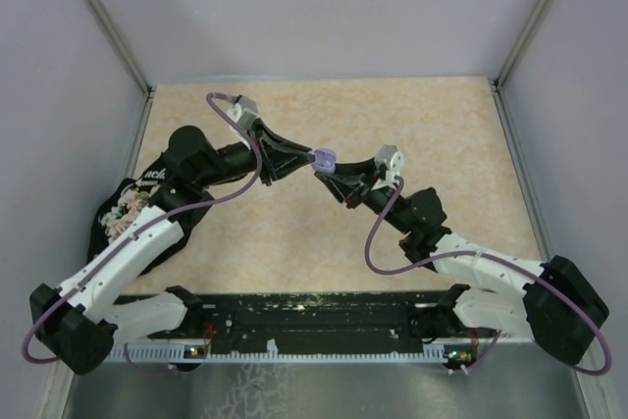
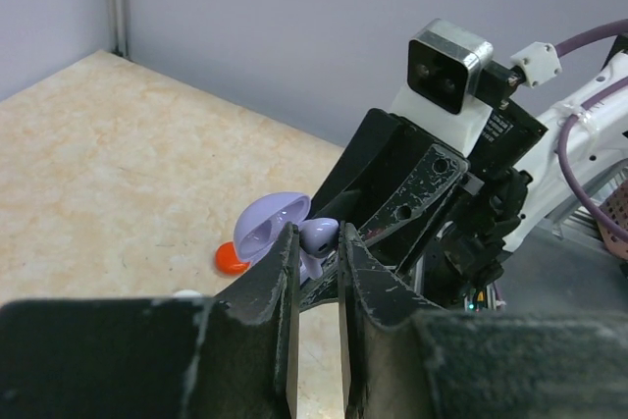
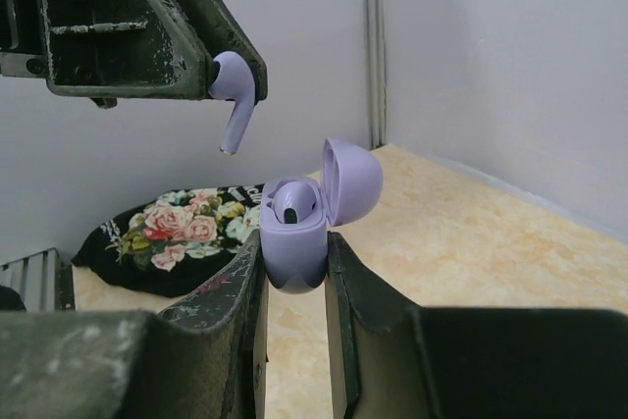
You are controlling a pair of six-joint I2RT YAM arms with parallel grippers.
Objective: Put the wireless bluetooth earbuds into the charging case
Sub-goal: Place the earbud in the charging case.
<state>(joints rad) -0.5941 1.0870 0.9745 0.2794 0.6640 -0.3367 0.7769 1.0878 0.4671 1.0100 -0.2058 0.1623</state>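
The table [image 1: 442, 144] is walled at 9, 12 and 3 o'clock; its middle and far half lie bare. The left arm [image 1: 128, 252] stretches from 7 o'clock toward 1; the right arm [image 1: 491, 272] stretches from 5 toward 10; they meet above mid-table. A floral bag [image 1: 132, 203] sits at 9 o'clock. The right gripper [image 3: 293, 247] is clenched on the lilac charging case [image 3: 291, 218], upright, with its lid [image 3: 351, 182] swung open toward 1 o'clock. The left gripper [image 2: 317, 237] pinches a lilac earbud [image 3: 236, 110] by the head, stem down; it hangs at the case's 11 o'clock, not touching it.
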